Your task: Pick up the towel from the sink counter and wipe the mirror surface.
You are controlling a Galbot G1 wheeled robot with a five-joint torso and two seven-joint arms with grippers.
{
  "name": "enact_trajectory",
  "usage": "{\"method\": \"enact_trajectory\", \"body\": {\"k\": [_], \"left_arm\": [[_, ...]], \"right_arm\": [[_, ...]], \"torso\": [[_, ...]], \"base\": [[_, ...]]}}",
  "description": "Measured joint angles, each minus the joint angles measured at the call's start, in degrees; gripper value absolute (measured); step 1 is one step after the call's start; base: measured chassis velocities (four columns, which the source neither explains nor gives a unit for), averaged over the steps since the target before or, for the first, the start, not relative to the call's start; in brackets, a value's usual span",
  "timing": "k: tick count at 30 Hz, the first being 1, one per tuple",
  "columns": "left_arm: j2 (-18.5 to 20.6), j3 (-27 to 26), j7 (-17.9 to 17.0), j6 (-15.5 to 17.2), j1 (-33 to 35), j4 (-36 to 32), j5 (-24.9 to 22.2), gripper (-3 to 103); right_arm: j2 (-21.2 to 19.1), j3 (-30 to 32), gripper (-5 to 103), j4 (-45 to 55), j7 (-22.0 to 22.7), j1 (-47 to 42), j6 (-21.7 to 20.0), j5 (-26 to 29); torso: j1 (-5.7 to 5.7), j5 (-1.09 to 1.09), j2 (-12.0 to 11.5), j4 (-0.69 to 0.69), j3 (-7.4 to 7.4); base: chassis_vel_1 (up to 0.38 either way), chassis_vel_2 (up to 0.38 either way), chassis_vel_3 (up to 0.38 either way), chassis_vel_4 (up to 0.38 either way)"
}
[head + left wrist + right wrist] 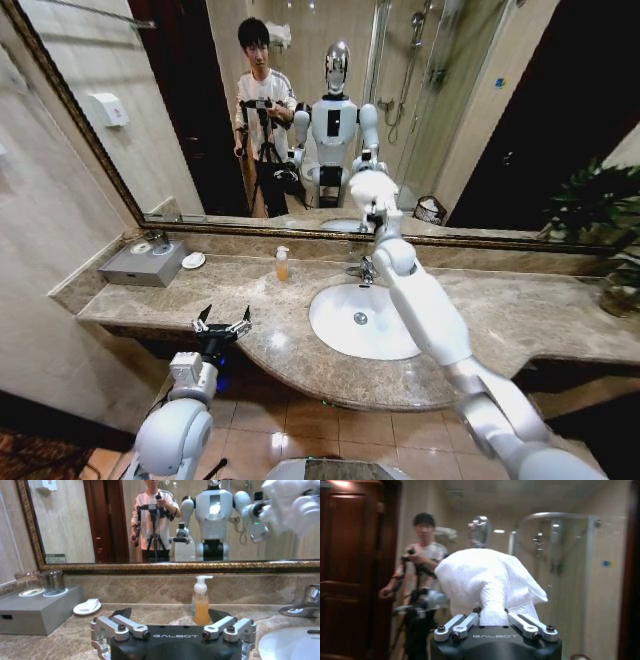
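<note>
My right arm reaches up over the basin (345, 325) to the mirror (480, 120). The right gripper (376, 203) is shut on the towel (371, 184), a white fluffy wad held against or just in front of the glass. In the right wrist view the towel (487, 579) bulges out from the right gripper (495, 624), with the mirror (610, 592) close behind it. The left gripper (223, 324) is open and holds nothing, well above the front edge of the sink counter (520, 310). In the left wrist view, the left gripper (172, 630) faces the mirror (110, 525), and the towel (287, 502) appears blurred.
A soap bottle (282, 264) stands behind the basin's left side, beside the chrome tap (363, 270). A grey box (140, 262) with glasses and a small white dish (193, 260) sit at the counter's left end. A plant (610, 240) stands at the right. The mirror reflects a person with a tripod.
</note>
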Motion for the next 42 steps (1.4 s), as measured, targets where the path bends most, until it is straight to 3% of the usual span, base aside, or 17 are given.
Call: {"method": "enact_trajectory", "body": {"k": [7, 14, 17, 33, 42], "left_arm": [[0.0, 0.0, 0.0, 0.0, 0.0, 0.0, 0.0, 100], [0.0, 0.0, 0.0, 0.0, 0.0, 0.0, 0.0, 100], [0.0, 0.0, 0.0, 0.0, 0.0, 0.0, 0.0, 100], [0.0, 0.0, 0.0, 0.0, 0.0, 0.0, 0.0, 100], [0.0, 0.0, 0.0, 0.0, 0.0, 0.0, 0.0, 100]], "right_arm": [[3.2, -2.7, 14, -1.2, -0.2, -3.6, 0.9, -1.5], [-1.2, -1.8, 14, 3.3, -0.3, -7.7, 1.3, -1.2], [-1.9, -1.7, 14, 4.7, -0.1, -7.1, 1.3, -0.9], [-10.3, 1.8, 14, 4.2, 2.2, 14.2, -2.6, 8.2], [-10.8, -1.4, 14, -2.5, -0.2, 23.7, -3.4, 10.1]], "torso": [[0.0, -0.01, 0.0, 0.02, 0.0], [0.0, 0.0, 0.0, -0.08, 0.0], [0.0, 0.01, 0.0, -0.03, 0.0], [0.0, 0.01, 0.0, -0.02, 0.0], [-0.01, 0.01, 0.0, -0.04, 0.0]], "base": [[0.0, 0.0, 0.0, 0.0], [0.0, 0.0, 0.0, 0.0], [0.0, 0.0, 0.0, 0.0], [0.0, 0.0, 0.0, 0.0], [0.0, 0.0, 0.0, 0.0]]}}
